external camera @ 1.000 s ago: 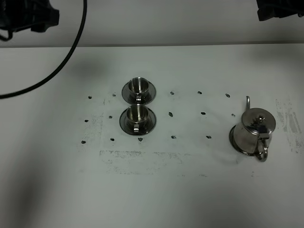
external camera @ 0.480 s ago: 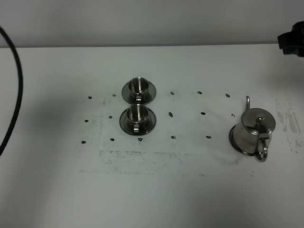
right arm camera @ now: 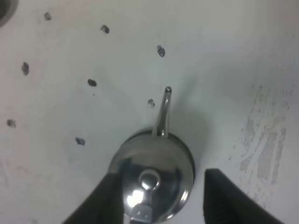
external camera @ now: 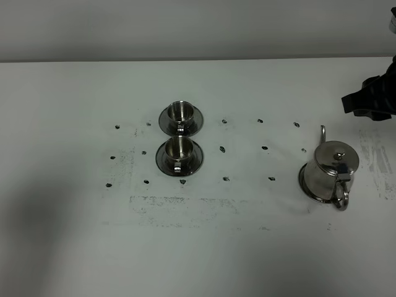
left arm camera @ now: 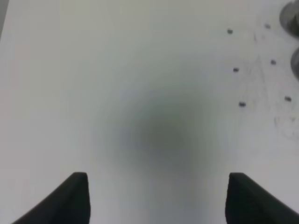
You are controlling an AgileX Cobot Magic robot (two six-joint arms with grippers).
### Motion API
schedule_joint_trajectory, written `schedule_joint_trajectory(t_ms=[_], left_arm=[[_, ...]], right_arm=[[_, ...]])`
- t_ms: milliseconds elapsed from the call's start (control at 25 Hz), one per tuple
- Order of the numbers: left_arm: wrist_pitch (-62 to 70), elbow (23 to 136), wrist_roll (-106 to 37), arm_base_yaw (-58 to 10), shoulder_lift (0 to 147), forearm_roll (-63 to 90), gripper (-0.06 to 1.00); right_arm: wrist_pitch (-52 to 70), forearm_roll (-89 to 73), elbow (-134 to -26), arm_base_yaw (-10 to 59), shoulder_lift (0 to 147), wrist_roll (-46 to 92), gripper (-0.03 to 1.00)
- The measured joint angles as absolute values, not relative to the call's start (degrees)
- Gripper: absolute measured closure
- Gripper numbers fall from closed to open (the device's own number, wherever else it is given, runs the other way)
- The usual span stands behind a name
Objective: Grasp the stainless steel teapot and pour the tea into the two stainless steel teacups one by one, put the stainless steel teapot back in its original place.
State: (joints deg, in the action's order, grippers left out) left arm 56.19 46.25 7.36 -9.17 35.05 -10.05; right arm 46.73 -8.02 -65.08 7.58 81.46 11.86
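Our right gripper (right arm camera: 161, 173) hangs spread wide above the stainless steel teapot (external camera: 329, 168), which stands near the table's (external camera: 247, 247) right edge. Our left gripper (left arm camera: 158, 176), likewise released, hovers over open surface toward the left edge.

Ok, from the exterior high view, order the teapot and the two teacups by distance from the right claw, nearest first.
1. Stainless steel teapot, right side, close to the right claw.
2 and 3. Rear teacup and front teacup, left of centre, far off: too close to call.
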Motion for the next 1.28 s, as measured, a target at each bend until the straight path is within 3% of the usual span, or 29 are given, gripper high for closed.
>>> schedule_joint_trajectory(t_ms=[560, 920, 1280], left_arm=[[59.5, 29.7, 6.5, -9.2, 14.2, -3.5, 0.35], [59.7, 29.0, 6.5, -9.2, 12.2, -3.5, 0.35], [59.7, 29.0, 6.5, -0.5, 1.9, -3.7, 0.35]], right_arm=[[45.0, -5.9, -65.0, 7.8, 76.0, 10.1, 0.57], [43.0, -5.0, -65.0, 7.8, 76.0, 9.9, 0.57], [42.0, -5.2, -65.0, 7.8, 76.0, 8.9, 0.57]])
